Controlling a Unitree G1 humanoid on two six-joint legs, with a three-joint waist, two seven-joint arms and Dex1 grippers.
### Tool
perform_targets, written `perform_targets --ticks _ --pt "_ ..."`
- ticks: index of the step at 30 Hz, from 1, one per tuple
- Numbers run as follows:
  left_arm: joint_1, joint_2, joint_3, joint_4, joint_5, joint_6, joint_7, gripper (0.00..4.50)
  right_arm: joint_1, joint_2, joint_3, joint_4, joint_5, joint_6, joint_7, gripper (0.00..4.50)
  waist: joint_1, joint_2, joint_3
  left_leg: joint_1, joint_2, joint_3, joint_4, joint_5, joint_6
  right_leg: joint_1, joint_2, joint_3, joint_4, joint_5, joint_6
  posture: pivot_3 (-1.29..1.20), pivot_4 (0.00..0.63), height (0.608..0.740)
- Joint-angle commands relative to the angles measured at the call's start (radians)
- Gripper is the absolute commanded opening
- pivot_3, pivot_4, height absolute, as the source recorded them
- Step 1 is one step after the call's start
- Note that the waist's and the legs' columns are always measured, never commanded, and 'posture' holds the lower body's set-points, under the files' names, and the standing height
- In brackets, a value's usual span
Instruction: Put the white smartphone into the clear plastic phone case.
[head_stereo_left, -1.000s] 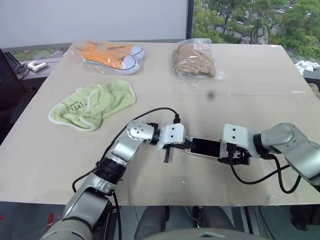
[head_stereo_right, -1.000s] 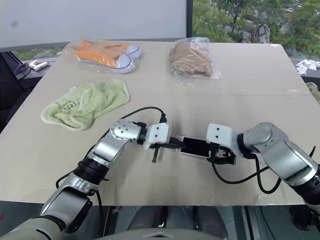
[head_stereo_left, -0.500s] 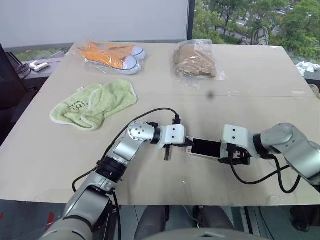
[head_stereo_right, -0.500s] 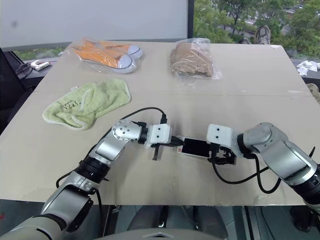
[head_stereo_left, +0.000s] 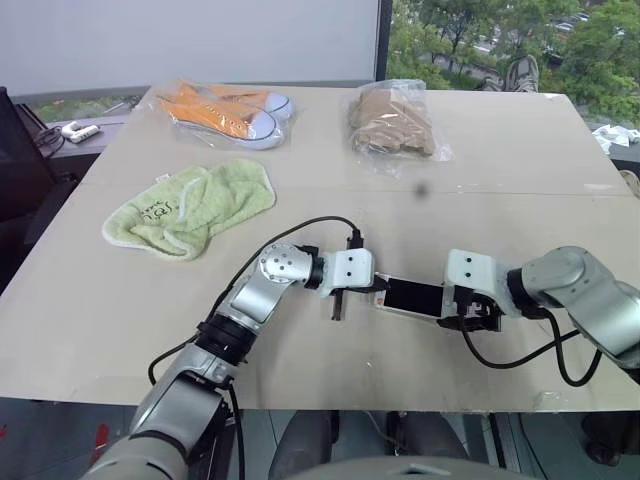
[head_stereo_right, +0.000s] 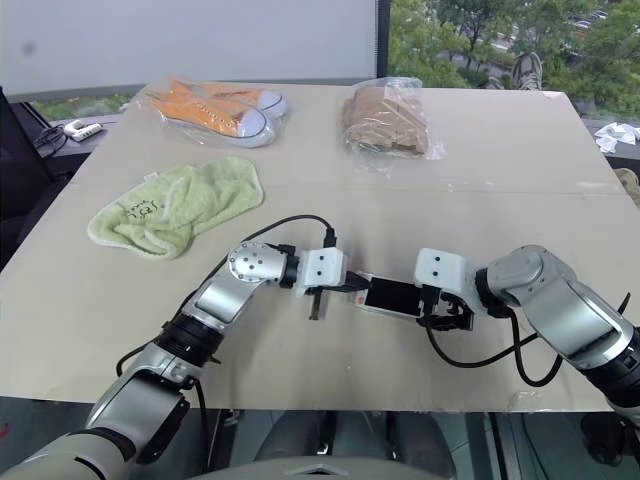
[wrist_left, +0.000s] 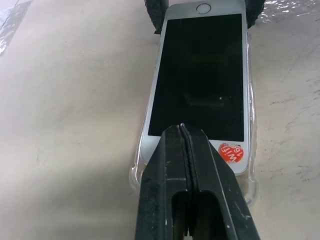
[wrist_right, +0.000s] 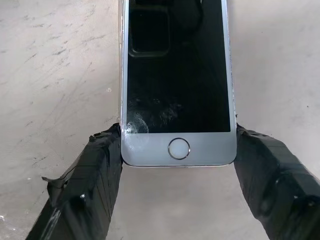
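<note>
Table (head_stereo_left: 120, 320) is beige and fills most of the view. Towel (head_stereo_left: 190, 207), light green and crumpled, lies on the robot's left half. Orange shoes (head_stereo_left: 225, 108) in a clear bag sit at the far left; brown cloth (head_stereo_left: 390, 122) in another clear bag sits at the far middle, well apart from the work area.

Phone (head_stereo_left: 412, 296) lies flat, screen up, near the front edge between the two grippers. Its home-button end points to the robot's right; a red sticker (wrist_left: 231, 152) sits on the bezel at the other end. Case (wrist_left: 252, 175) shows as a glossy clear rim around the sticker end and along one long edge, so that end sits in the shell; can't tell for the rest.

Left gripper (wrist_left: 183, 131): fingers pressed together, tip over the sticker end of the phone.

Right gripper (wrist_right: 178, 152): fingers spread, one on each side of the home-button end, touching or just beside the edges.
</note>
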Motion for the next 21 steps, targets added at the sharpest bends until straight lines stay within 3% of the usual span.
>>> perform_targets --ticks 1,5,8,11,14,21 --pt "0.028 0.008 -0.052 0.042 0.056 0.021 -0.011 0.00 -0.011 -0.003 -0.019 -0.016 0.007 -0.014 0.005 4.44 0.000 0.000 0.000 0.000 0.000 0.000 0.000 0.000 0.000 0.000 0.000 0.000 0.000 0.000 0.000 0.00 0.150 0.740" --pt "0.028 0.013 -0.052 0.043 0.058 0.016 -0.013 0.00 0.008 -0.016 -0.098 -0.035 0.069 -0.025 0.039 4.44 0.000 0.000 0.000 0.000 0.000 0.000 0.000 0.000 0.000 0.000 0.000 0.000 0.000 0.000 0.000 0.00 0.150 0.740" --pt "0.027 0.018 -0.044 0.041 0.055 0.011 -0.009 0.00 -0.003 0.047 -0.207 -0.023 0.140 -0.027 0.009 4.44 -0.001 0.000 0.000 0.000 0.000 0.000 0.000 0.000 0.000 0.000 0.000 0.000 0.000 0.000 0.000 0.00 0.150 0.740" --pt "0.023 0.020 -0.036 0.038 0.051 0.001 -0.002 0.00 -0.002 0.087 -0.211 -0.016 0.140 -0.045 -0.025 4.44 -0.001 0.000 0.000 0.002 0.000 0.000 0.000 0.000 0.000 0.002 0.000 0.000 0.000 0.000 0.000 0.00 0.150 0.740" --pt "0.011 0.005 0.010 0.003 0.001 0.020 0.011 0.00 0.038 0.089 -0.194 -0.043 0.138 -0.079 -0.025 3.62 0.001 0.000 0.000 0.002 0.000 -0.001 0.000 0.000 0.000 0.002 0.000 0.000 0.000 0.000 0.000 0.00 0.150 0.740" --pt "0.001 0.065 0.119 -0.172 -0.116 0.123 -0.021 0.00 0.076 0.076 -0.179 -0.047 0.119 -0.094 -0.041 0.18 -0.007 0.000 0.001 -0.001 0.000 0.000 0.000 0.000 0.000 -0.001 0.000 0.000 0.000 0.000 0.000 0.00 0.150 0.740"
